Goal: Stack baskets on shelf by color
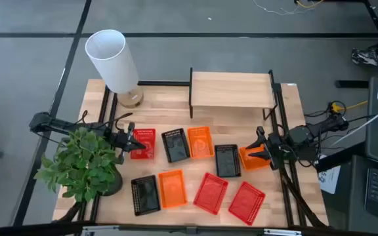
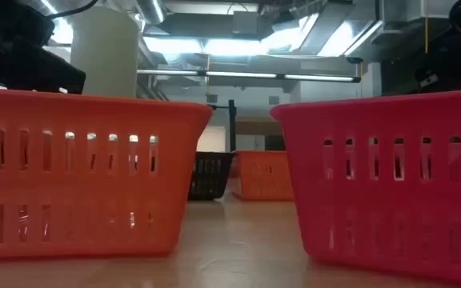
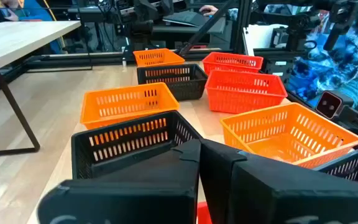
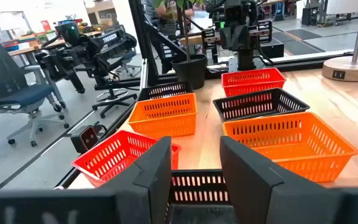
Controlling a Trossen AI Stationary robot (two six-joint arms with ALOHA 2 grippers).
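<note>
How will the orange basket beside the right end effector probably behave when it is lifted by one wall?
The orange basket looks thin and slotted, so probably light, and its wall may flex slightly. It seems empty, so nothing should spill. Held by one wall, it may tilt. Its smooth plastic could slip a little.

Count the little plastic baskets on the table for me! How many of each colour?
Orange rectangular plastic mesh baskets: 3
Black rectangular plastic mesh baskets: 3
Red rectangular plastic mesh baskets: 3
Total: 9

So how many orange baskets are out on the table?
3: one in the table's middle, one at the right gripper, and one near the front edge beside a black basket. None seems hidden.
</note>
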